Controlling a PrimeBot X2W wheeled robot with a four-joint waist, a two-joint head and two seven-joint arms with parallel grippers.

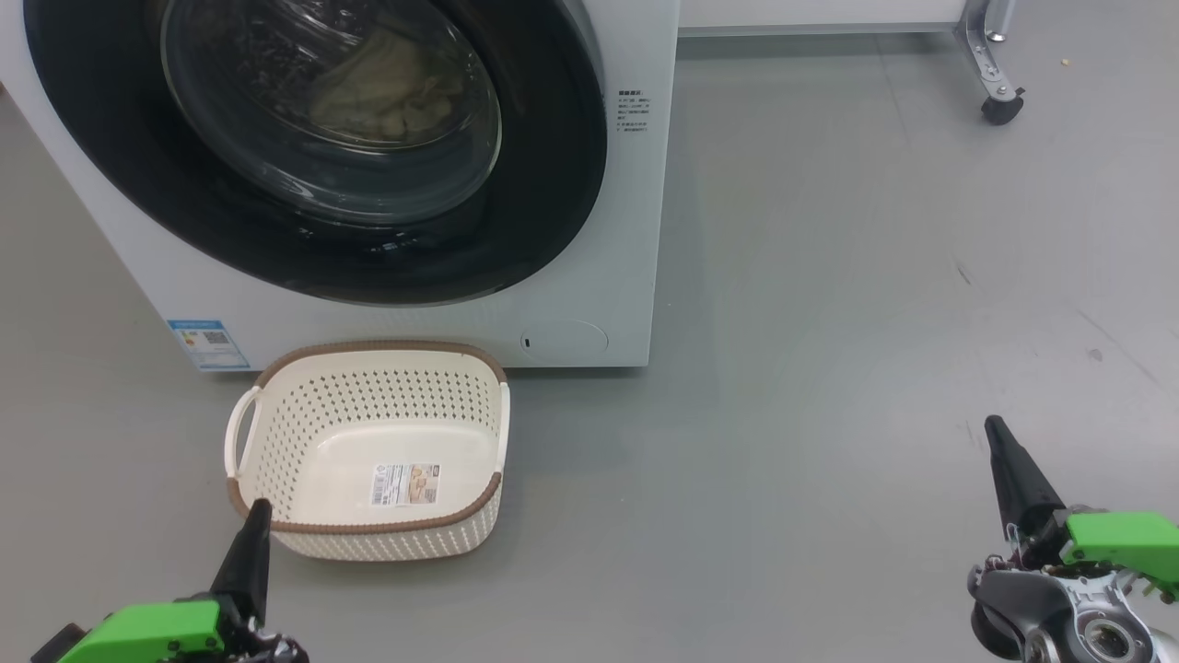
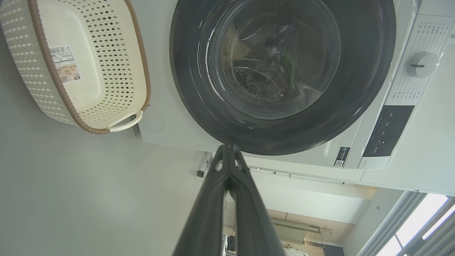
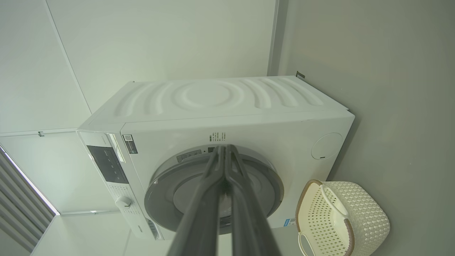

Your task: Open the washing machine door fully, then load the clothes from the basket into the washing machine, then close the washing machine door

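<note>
Behind the glass of the washing machine door (image 1: 553, 184), which looks shut, the clothes (image 1: 387, 97) lie up and ahead of the nearer left gripper (image 1: 256, 517), past the empty basket (image 1: 396, 543) just beyond its tip, both it and the right gripper (image 1: 1002, 449) pressed together, holding nothing.

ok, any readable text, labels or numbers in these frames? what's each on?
No text can be quoted; all are too small or blurred.
The label sticker in the basket: unreadable print.
The blue sticker low on the washing machine: unreadable.
The text block right of the door: unreadable.
The control panel and dial markings: unreadable.
The QR sticker beside the panel: unreadable.
</note>
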